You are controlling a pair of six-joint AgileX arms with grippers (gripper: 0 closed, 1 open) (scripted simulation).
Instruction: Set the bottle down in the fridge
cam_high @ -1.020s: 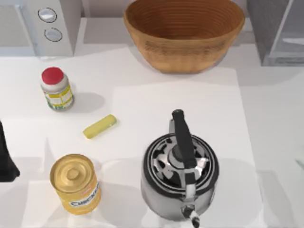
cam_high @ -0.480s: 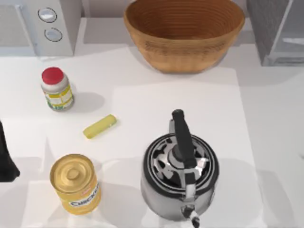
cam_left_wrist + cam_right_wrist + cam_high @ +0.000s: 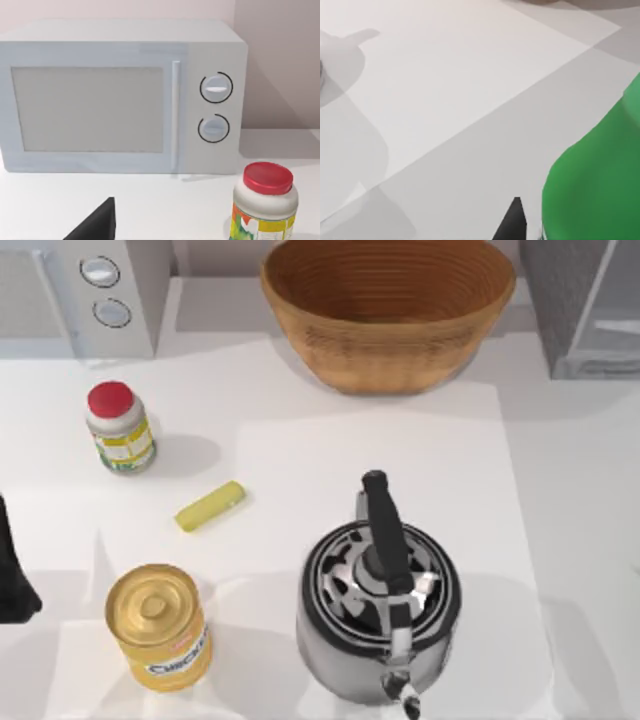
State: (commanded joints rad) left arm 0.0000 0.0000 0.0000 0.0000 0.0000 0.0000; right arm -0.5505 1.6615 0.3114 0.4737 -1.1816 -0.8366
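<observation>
My left arm sits low at the table's left edge, beside the yellow can; I cannot tell its finger state. In my right wrist view a green bottle looms close beside a dark fingertip; grip unclear. The fridge stands at the far right.

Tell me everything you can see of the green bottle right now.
The green bottle appears in the right wrist view as a plain, bright green curved body, close to the camera and cut off by the picture's edge. No cap, neck or label is visible. Behind it lies the white table. A dark fingertip of the right gripper stands beside it; whether it touches the bottle cannot be told, nor whether the bottle rests on the table or is lifted.
</observation>
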